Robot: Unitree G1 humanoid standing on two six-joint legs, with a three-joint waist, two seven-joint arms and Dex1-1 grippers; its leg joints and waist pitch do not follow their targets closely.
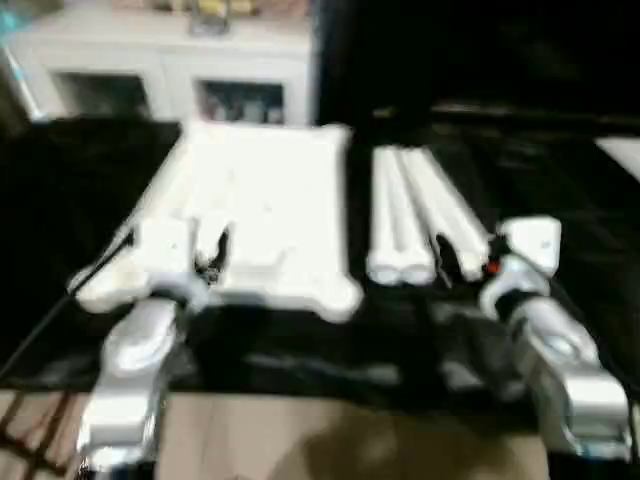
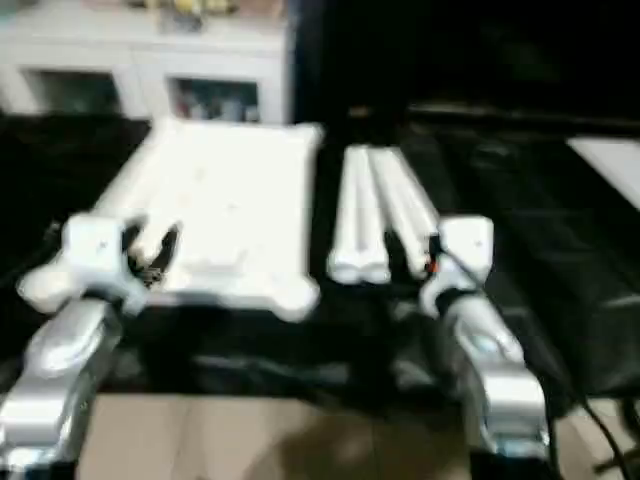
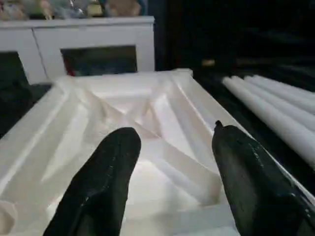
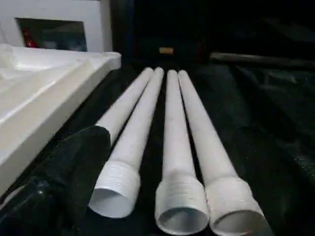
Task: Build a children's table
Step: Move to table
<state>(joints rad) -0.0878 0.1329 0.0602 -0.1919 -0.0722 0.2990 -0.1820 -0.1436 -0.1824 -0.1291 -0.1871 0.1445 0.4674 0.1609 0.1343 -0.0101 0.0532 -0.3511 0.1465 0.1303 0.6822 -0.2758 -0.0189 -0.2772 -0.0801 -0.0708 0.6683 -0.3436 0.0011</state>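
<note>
The white tabletop (image 1: 255,205) lies ribbed side up on the black-draped work table, with rounded sockets at its corners. To its right, four white tubular legs (image 1: 410,215) lie side by side with their threaded ends (image 4: 182,196) toward me. My left gripper (image 1: 212,255) hovers over the tabletop's near left part. Its fingers (image 3: 106,182) are open above the ribs (image 3: 162,147), holding nothing. My right gripper (image 1: 455,260) sits at the legs' near ends and is open. One black finger (image 4: 64,182) shows beside the leftmost leg.
The black cloth of the work table (image 1: 560,210) spreads right of the legs, and its front edge runs just before my forearms. A white cabinet (image 1: 160,70) stands behind the table. A pale flat object (image 1: 625,155) lies at the far right.
</note>
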